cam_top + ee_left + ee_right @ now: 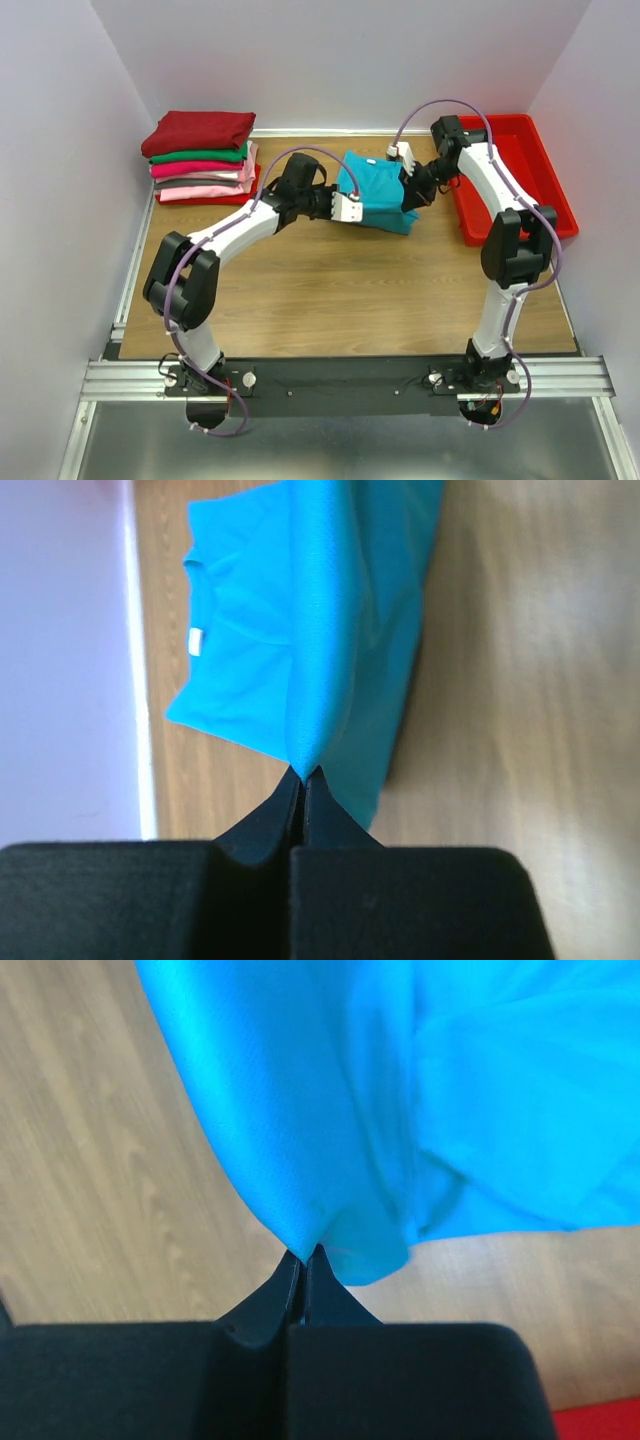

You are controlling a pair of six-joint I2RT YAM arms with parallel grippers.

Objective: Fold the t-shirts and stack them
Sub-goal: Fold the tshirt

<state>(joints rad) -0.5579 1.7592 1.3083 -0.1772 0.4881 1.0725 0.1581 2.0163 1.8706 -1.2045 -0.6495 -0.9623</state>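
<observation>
Item in hand: one teal t-shirt (378, 190), soft matte knit with a fine weave, collar and a small white label (196, 641) showing. It hangs between the two arms, each nipping an edge. The left pincer (303, 772) is clamped tight on a corner of the cloth, and the fabric fans away from its tips in a doubled sheet. The right pincer (303, 1252) is likewise closed on a bunched edge, with loose folds billowing beyond and to the right of its tips. The garment looks doubled over but not yet flat or squared, so I would judge this fold unfinished and the stacking of this piece outstanding. Whether its lower edge touches the desk (340, 290) I cannot tell. Done so far: a stack (203, 155) of folded tees, well off to the left of the left pincer, with dark red on top, then green, magenta and light pink. They are tidy rectangles with rounded edges. Other: a red bin (520, 170), rigid glossy plastic, just right of the right pincer. The desk is smooth, pale wood-grain.
</observation>
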